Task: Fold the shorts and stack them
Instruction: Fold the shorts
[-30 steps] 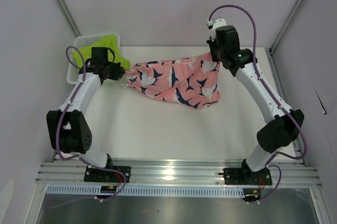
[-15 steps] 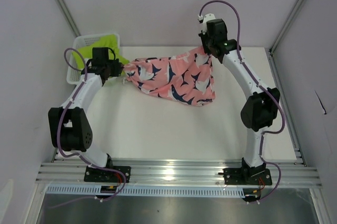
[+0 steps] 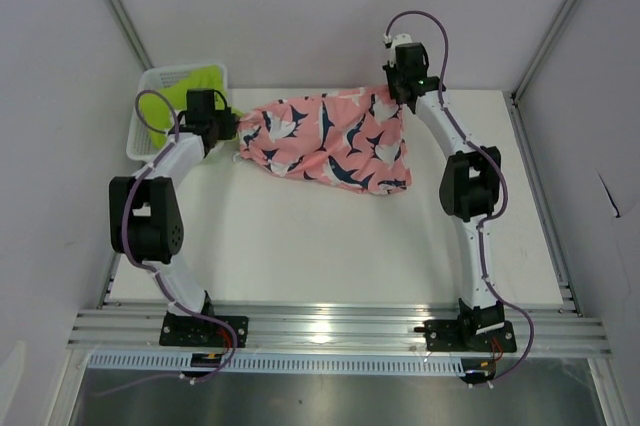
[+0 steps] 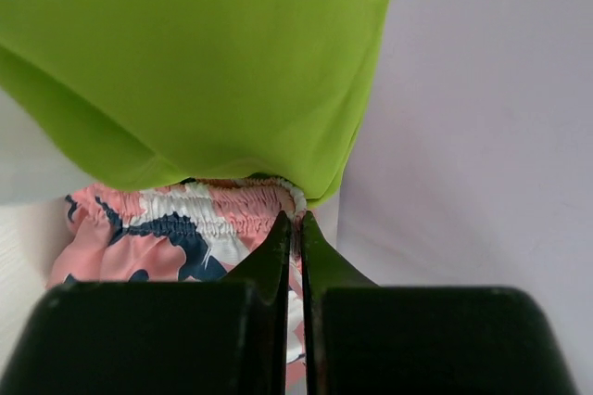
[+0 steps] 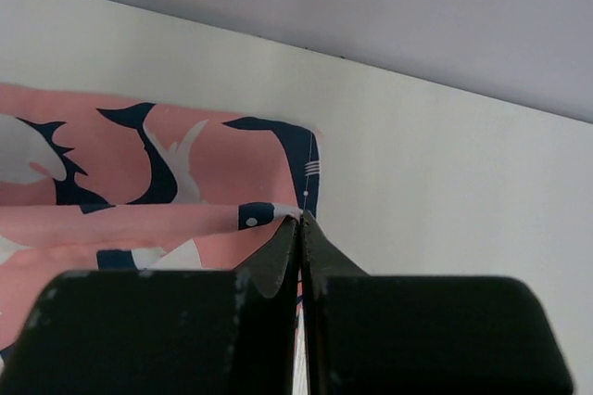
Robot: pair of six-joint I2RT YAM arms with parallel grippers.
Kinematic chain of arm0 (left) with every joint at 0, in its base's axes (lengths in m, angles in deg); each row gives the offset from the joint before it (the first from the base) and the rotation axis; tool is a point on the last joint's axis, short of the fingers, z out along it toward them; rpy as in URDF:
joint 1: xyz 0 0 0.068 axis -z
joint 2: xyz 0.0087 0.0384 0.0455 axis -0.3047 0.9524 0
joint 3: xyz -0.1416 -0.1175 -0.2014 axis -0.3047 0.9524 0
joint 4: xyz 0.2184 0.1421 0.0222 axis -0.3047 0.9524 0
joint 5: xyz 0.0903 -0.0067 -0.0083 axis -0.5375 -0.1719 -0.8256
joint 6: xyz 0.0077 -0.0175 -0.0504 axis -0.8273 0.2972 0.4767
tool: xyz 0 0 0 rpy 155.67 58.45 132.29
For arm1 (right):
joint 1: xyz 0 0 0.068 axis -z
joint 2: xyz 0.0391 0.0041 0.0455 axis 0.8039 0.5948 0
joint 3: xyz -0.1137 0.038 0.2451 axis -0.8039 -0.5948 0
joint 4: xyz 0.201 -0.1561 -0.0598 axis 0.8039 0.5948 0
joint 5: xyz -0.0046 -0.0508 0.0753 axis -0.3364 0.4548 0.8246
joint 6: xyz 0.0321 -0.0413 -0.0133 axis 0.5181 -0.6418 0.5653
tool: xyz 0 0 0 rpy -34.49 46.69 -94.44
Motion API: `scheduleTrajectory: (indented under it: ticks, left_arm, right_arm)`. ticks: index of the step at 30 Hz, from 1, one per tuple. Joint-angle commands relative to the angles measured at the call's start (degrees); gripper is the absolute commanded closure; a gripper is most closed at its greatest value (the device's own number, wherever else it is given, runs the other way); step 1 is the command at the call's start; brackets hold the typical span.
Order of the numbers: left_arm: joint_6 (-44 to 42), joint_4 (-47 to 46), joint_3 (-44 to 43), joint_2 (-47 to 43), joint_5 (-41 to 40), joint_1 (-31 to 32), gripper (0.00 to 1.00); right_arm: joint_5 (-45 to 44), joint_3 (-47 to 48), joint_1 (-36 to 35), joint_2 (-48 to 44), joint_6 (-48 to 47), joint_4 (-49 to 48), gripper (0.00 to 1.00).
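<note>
The coral-pink shorts (image 3: 325, 141) with navy and white print hang stretched between both arms over the far part of the table. My left gripper (image 3: 240, 129) is shut on their elastic waistband (image 4: 232, 214) at the left end. My right gripper (image 3: 392, 98) is shut on a hem corner (image 5: 278, 214) at the right end. The lime-green shorts (image 3: 198, 86) lie in the white basket (image 3: 150, 81) at the far left. In the left wrist view the lime-green shorts (image 4: 204, 61) fill the upper half, just beyond the jaws.
The white table (image 3: 300, 236) runs toward the arm bases. Grey walls (image 3: 300, 16) close in behind and at both sides. The basket stands right behind my left gripper.
Both arms have reached farther back, carrying the pink shorts toward the rear wall. The right gripper has moved left, and the cloth is less bunched and spread out flatter.
</note>
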State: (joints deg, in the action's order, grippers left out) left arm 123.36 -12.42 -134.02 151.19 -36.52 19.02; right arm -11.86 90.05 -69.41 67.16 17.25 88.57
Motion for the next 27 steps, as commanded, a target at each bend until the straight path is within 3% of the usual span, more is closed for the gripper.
scheduleTrajectory:
  ticks: [1,7,13,16,17,23,27]
  left_arm:
    - [1.10,-7.14,-3.53,1.62,-0.67,-0.58,1.00]
    - [1.36,-12.23,-4.67,5.31,-1.46,-0.58,1.00]
    - [0.48,-15.14,-8.36,10.14,-1.99,-0.14,1.00]
    - [-0.13,-17.07,-9.68,12.34,-1.55,-0.05,1.00]
    - [-0.65,-17.60,-10.90,12.70,-1.38,0.13,1.00]
    - [-1.89,-17.34,-12.76,13.84,-2.16,0.39,1.00]
    - [-1.72,-17.17,-13.28,14.37,-1.99,0.57,1.00]
  right_arm:
    - [2.66,3.47,1.05,3.35,1.83,-7.90,1.00]
    - [2.66,3.65,1.40,10.21,2.62,-20.82,1.00]
    - [-2.42,7.51,1.66,15.75,3.24,-28.11,0.92]
    - [-6.55,7.52,1.57,16.46,3.32,-30.32,0.38]
    - [-6.39,7.25,1.84,16.11,2.63,-29.98,0.32]
    - [-0.08,0.23,2.36,6.63,6.48,-26.82,0.31]
    - [7.48,0.48,2.89,2.93,13.49,-11.48,0.33]
